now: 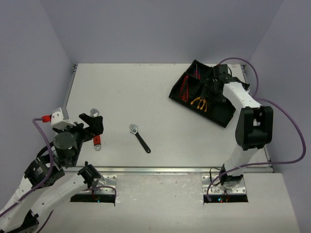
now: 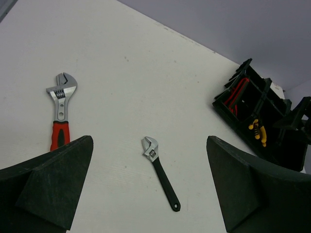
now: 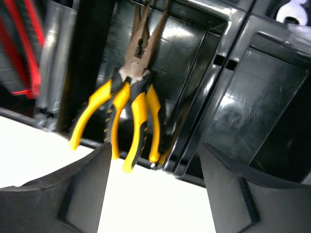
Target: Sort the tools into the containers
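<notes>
The right jaws stand well apart, holding nothing, over the tray [image 1: 221,115] at the far right corner of the counter [image 1: 141,90]. Yellow pliers [image 3: 131,109] lie in one compartment below them. The left jaws gape wide and empty near the left edge, beside the red wrench [image 2: 60,109]. The black wrench [image 2: 161,171] lies mid-counter, nearer the front edge.

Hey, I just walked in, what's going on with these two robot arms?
They are sorting tools into a black plastic organiser tray. The right gripper hangs open over a compartment where yellow-handled pliers lie, gripping nothing. The left gripper, also open and empty, hangs near a red-handled adjustable wrench on the white table. A black-handled adjustable wrench lies mid-table, untouched. Neither wrench is in the tray yet.
</notes>
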